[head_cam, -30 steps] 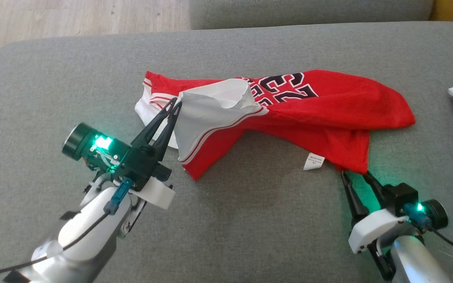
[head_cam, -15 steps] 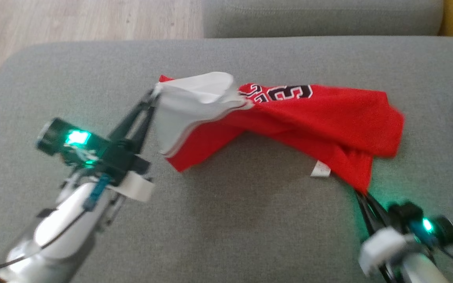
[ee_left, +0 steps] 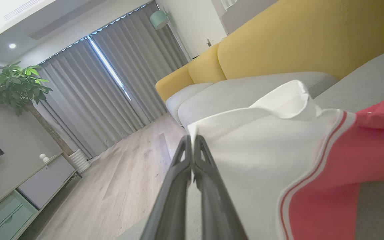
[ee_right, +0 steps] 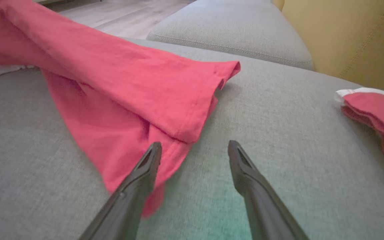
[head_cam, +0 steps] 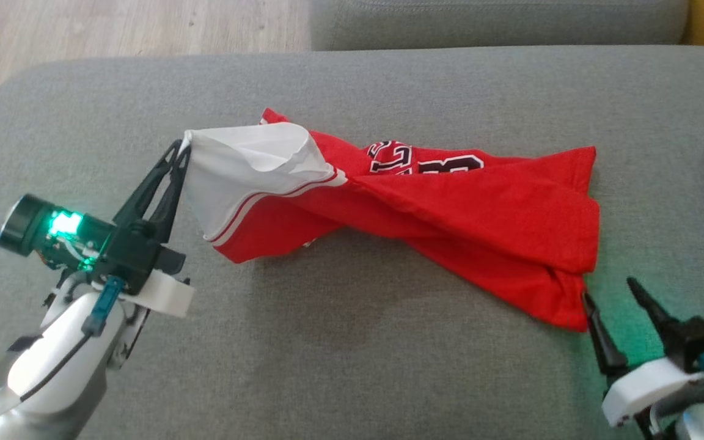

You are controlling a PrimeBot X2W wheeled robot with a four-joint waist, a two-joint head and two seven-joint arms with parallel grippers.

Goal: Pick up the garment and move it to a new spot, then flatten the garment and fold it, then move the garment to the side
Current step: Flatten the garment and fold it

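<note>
Left claw (head_cam: 179,150) grips red-and-white mesh jersey (head_cam: 480,214); right claw (head_cam: 607,290) wide

Twisted across the grey fabric sofa cushion (head_cam: 352,342), it looks light and limp; the red hem corner by the right claw seems the next hold.

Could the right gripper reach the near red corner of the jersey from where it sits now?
Probably yes. The right gripper is open, right beside the near red corner of the jersey. Nothing lies between them, and one finger seems to overlap the cloth.
</note>
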